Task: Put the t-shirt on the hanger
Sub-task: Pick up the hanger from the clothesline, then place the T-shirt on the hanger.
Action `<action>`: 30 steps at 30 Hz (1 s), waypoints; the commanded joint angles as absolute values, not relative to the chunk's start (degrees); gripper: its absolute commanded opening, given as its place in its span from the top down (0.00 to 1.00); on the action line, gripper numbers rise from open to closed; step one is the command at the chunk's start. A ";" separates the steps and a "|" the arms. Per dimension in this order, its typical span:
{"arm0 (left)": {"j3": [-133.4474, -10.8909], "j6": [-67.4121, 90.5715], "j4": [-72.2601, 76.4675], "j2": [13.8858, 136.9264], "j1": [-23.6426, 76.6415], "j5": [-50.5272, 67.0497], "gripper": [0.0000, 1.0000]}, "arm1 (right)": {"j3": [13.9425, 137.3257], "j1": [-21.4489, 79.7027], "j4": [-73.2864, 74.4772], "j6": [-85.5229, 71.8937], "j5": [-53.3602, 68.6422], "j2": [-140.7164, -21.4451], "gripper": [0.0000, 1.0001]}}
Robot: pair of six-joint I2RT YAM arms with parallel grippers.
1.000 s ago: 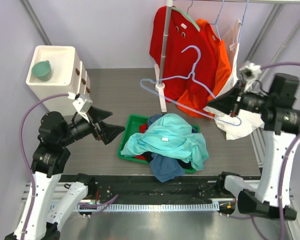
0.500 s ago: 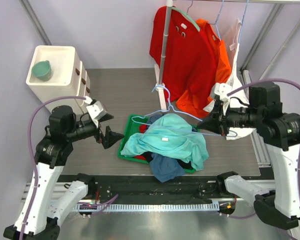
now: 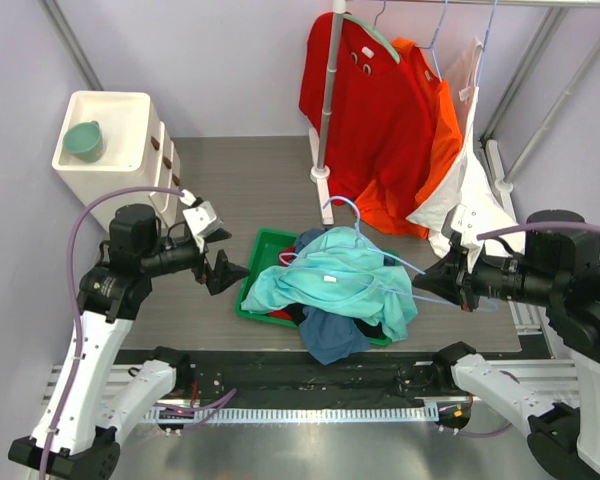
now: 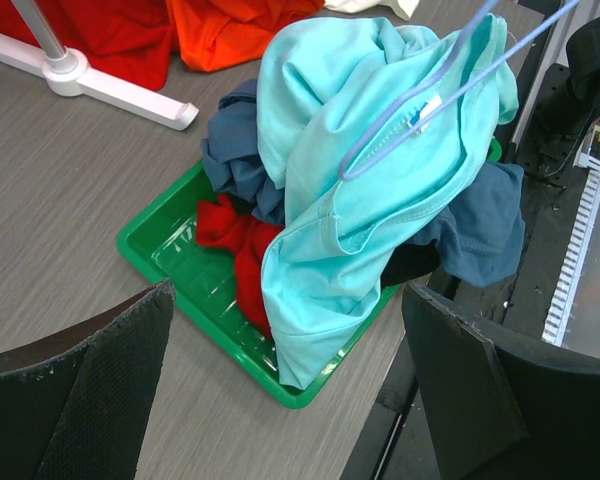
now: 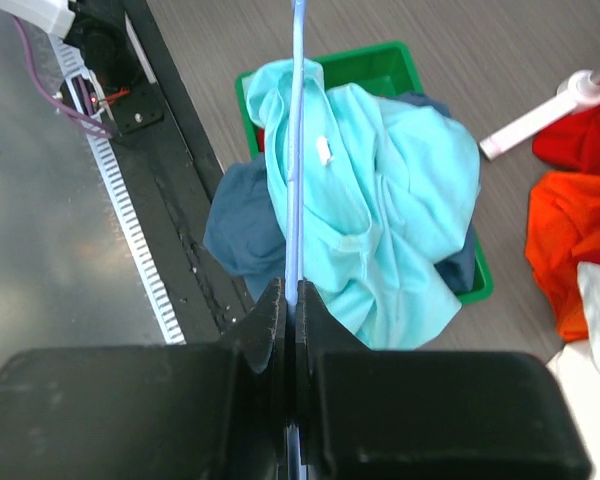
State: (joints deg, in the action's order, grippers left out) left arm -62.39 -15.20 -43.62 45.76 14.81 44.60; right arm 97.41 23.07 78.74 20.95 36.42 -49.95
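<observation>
The light turquoise t-shirt [image 3: 335, 280] lies bunched on top of other clothes in a green tray [image 3: 255, 270], white label up; it also shows in the left wrist view [image 4: 380, 190] and the right wrist view [image 5: 380, 200]. My right gripper [image 3: 430, 283] is shut on the thin pale-blue hanger [image 3: 365, 255], which is held in the air above the shirt, hook toward the back. In the right wrist view the hanger [image 5: 297, 150] runs straight out from the closed fingers [image 5: 270, 312]. My left gripper [image 3: 225, 263] is open and empty, just left of the tray.
A slate-blue garment [image 3: 330, 335] and a red one lie under the t-shirt. Red and orange shirts [image 3: 380, 110] and a white one hang on a rack with a white pole [image 3: 325, 110] behind. A white drawer unit [image 3: 115, 150] with a green cup stands back left.
My right gripper has brought the hanger down and toward me, from up by the rack to above the t-shirt. My left gripper has shifted slightly, staying open beside the tray.
</observation>
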 commanded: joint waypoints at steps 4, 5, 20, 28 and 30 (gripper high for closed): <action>-61.26 -16.34 -44.65 45.53 14.50 44.38 0.07 | 95.80 22.68 86.22 20.30 30.94 -48.43 0.99; -61.26 -16.52 -44.56 45.70 14.50 44.38 0.07 | 95.10 22.76 86.22 20.65 30.94 -48.43 0.99; -55.81 -13.28 -39.03 52.46 16.70 42.28 0.14 | 92.55 26.19 86.22 23.20 31.38 -48.08 0.99; -53.97 -10.55 -34.55 56.95 21.09 39.64 0.16 | 92.46 25.84 86.22 23.38 31.99 -45.97 0.99; -54.05 -9.23 -33.49 57.92 21.18 38.94 0.16 | 92.37 25.84 86.22 23.38 32.17 -45.53 0.99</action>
State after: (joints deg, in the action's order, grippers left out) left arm -53.87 -12.12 -38.87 57.06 20.38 40.34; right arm 92.25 25.80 79.35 22.68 31.22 -46.37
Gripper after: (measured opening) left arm 0.839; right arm 0.048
